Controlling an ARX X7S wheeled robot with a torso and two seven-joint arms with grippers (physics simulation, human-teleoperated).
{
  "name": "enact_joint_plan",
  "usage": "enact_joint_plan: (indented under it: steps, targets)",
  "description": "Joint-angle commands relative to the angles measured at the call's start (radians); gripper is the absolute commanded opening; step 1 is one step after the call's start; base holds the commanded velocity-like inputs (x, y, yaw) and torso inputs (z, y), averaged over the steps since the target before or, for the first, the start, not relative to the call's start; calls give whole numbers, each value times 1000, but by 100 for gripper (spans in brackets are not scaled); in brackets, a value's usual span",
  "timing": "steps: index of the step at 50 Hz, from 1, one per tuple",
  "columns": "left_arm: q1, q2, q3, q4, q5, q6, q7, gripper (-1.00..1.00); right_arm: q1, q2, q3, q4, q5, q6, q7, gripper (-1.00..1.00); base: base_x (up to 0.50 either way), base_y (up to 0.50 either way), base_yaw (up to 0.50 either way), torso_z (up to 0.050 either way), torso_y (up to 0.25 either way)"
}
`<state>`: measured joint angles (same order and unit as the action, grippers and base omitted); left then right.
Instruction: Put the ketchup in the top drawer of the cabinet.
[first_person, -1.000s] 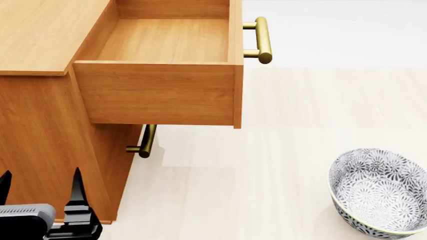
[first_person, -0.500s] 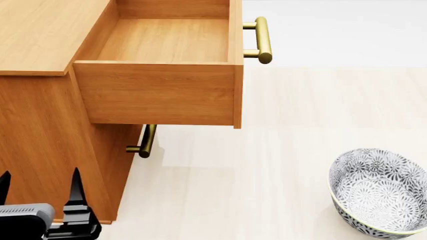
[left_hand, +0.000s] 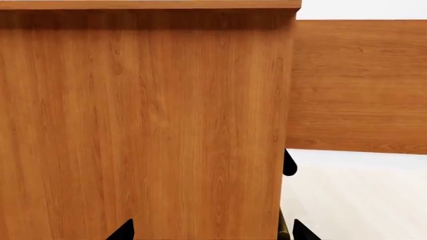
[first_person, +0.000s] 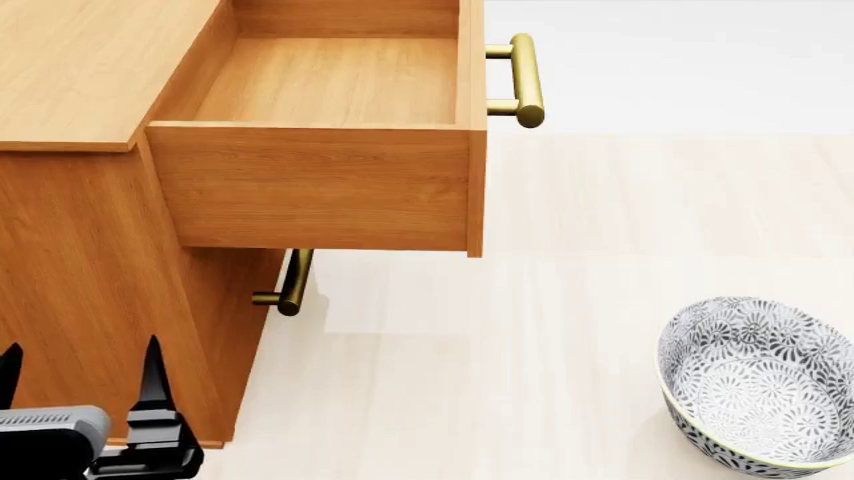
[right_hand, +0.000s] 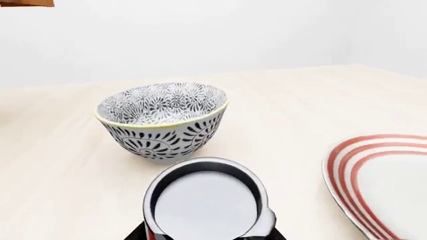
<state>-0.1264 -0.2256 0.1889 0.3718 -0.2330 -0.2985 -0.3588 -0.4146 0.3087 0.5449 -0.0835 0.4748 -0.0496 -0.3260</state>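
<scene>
The ketchup (right_hand: 203, 202) shows only in the right wrist view, as a can with a silver lid and a strip of red label. My right gripper (right_hand: 210, 234) is shut on it, with a black finger tight against each side; it is out of the head view. The honey-brown cabinet (first_person: 80, 250) stands at the left. Its top drawer (first_person: 314, 185) is pulled out, and its inside is bare, with the brass handle (first_person: 523, 80) on the front. My left gripper (first_person: 80, 375) is open and empty beside the cabinet's side wall (left_hand: 147, 125).
A grey-patterned bowl (first_person: 758, 382) stands on the pale floor at the lower right, just beyond the can in the right wrist view (right_hand: 162, 120). A white plate with red rings (right_hand: 383, 185) lies beside it. The lower drawer's brass handle (first_person: 288, 283) sticks out under the open drawer.
</scene>
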Motion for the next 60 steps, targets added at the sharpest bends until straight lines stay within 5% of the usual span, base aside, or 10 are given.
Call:
enact_joint_plan:
  steps: [1,33,60]
  targets:
    - [-2,-3,3,-5,-6,3,-4,100,-8,-1,47,-105,26,23,51,-100,0,0,0,0,0]
    - [-18,-10,6,-36,-34,20,-2,100,118,182,147,-554,251,238,308,-100,0,0,0,0,0]
    - [-33,-15,18,-55,-43,22,-8,100,405,628,216,-696,673,610,722,-100,0,0,0,0,0]
